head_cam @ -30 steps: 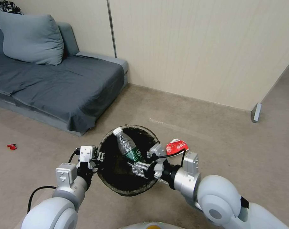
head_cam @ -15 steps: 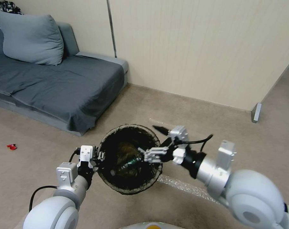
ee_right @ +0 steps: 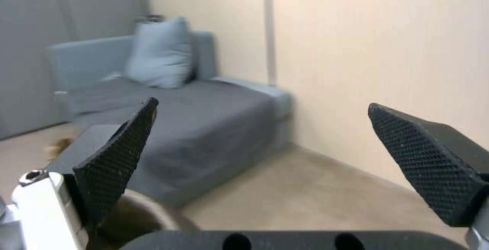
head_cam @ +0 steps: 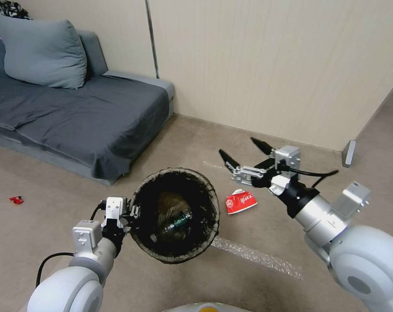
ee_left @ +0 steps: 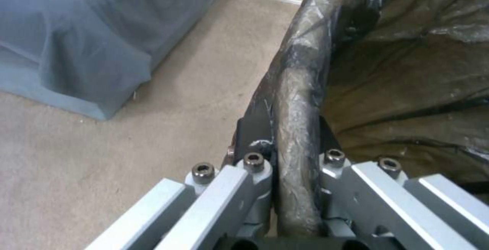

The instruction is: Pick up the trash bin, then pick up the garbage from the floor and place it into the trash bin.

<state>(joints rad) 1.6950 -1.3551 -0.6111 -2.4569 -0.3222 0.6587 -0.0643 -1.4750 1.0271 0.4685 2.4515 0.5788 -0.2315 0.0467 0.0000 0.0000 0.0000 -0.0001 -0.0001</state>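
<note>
The left gripper is pinching the bin by its near-left rim, holding it above the carpet; in the left wrist view the two fingers are sitting closed on either side of the bag-wrapped rim, one inside, one outside. Inside the bin a clear bottle w/ green label is lying on its side at the bottom, on top of the brownish plastic liner.

The right gripper is hanging in the air to the right of the bin and beyond it, spread wide w/ nothing between its black pads; it's pointing toward the sofa and wall.

A crumpled red-and-white carton is lying on the carpet just right of the bin, below the right gripper, not touching either. A small red scrap is lying far left on the floor, near the sofa's front edge.
</note>
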